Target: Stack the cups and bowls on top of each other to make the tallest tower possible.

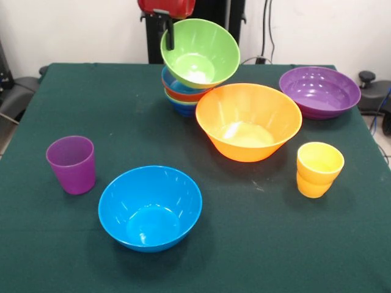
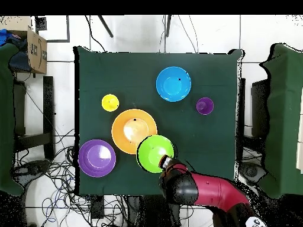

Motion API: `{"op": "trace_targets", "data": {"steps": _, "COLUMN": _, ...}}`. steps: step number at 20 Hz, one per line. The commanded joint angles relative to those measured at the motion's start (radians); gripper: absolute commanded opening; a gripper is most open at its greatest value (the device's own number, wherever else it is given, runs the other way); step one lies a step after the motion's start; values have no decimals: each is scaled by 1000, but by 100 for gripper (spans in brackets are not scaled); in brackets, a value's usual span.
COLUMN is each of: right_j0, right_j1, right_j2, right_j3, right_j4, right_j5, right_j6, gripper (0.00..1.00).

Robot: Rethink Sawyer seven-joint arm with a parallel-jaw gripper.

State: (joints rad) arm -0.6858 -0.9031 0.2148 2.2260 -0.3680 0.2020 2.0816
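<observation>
My gripper [image 1: 170, 36] comes down at the far side of the table [image 1: 55, 244], and one dark finger [image 1: 170, 38] lies over the rim of the green bowl [image 1: 201, 52]; I am pinching that rim, though the second finger is hidden from the front. The green bowl tilts steeply, its mouth turned toward the near side, and is held just over the tower [image 1: 183, 94], a short pile of small nested bowls, blue lowest. From above, the green bowl [image 2: 155, 153] covers the pile. The orange bowl [image 1: 247, 121] sits just beside the tower, the purple bowl [image 1: 319, 91] farther along. The blue bowl [image 1: 149, 207], purple cup [image 1: 71, 163] and yellow cup [image 1: 319, 169] stand apart near the front.
</observation>
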Motion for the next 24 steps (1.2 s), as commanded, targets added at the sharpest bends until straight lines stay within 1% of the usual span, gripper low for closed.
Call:
{"op": "trace_targets", "data": {"steps": 1, "right_j0": -10, "right_j1": 58, "right_j2": 95, "right_j3": 34, "right_j4": -80, "right_j5": -56, "right_j6": -9, "gripper": 0}}
{"op": "trace_targets", "data": {"steps": 5, "right_j0": -20, "right_j1": 79, "right_j2": 97, "right_j3": 29, "right_j4": -102, "right_j5": -72, "right_j6": -4, "gripper": 0}}
{"op": "trace_targets", "data": {"steps": 9, "right_j0": -24, "right_j1": 117, "right_j2": 93, "right_j3": 13, "right_j4": -128, "right_j5": -102, "right_j6": 1, "gripper": 0}}
{"op": "trace_targets", "data": {"steps": 14, "right_j0": -9, "right_j1": 172, "right_j2": 65, "right_j3": -12, "right_j4": -173, "right_j5": -165, "right_j6": 18, "gripper": 0}}
{"op": "trace_targets", "data": {"steps": 19, "right_j0": -10, "right_j1": 202, "right_j2": 50, "right_j3": -30, "right_j4": -206, "right_j5": -192, "right_j6": 24, "gripper": 0}}
{"op": "trace_targets", "data": {"steps": 22, "right_j0": 0, "right_j1": 239, "right_j2": 37, "right_j3": -50, "right_j4": -223, "right_j5": -214, "right_j6": 30, "gripper": 0}}
{"op": "trace_targets", "data": {"steps": 24, "right_j0": 5, "right_j1": 248, "right_j2": 28, "right_j3": -56, "right_j4": -232, "right_j5": -228, "right_j6": 33, "gripper": 0}}
